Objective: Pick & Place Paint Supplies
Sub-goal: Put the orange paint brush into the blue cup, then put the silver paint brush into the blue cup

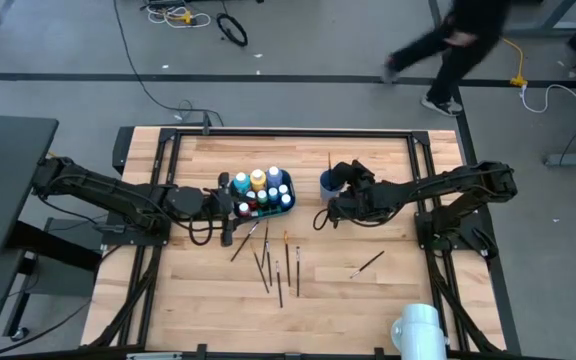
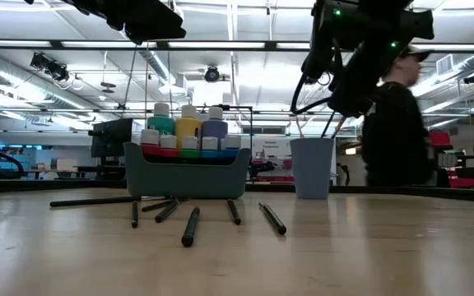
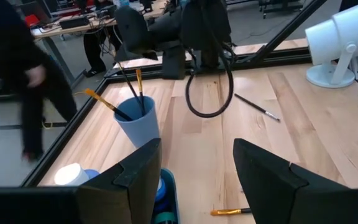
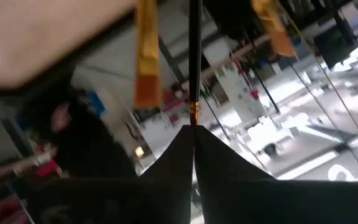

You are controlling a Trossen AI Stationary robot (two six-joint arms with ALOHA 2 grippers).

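Right wrist view, right fingers (image 4: 193, 134) clamping paintbrush (image 4: 195, 62), left fingers (image 3: 194, 177) spread

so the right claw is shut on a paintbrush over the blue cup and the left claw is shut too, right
Not quite: the left claw is open, its fingers standing well apart in the left wrist view. The rest holds: the right claw is shut on a paintbrush over the blue cup.

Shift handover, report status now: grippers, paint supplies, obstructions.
Right gripper shut on a paintbrush above the blue cup. Left gripper open, beside the teal bin of paint bottles. Loose brushes on table; nothing blocking.
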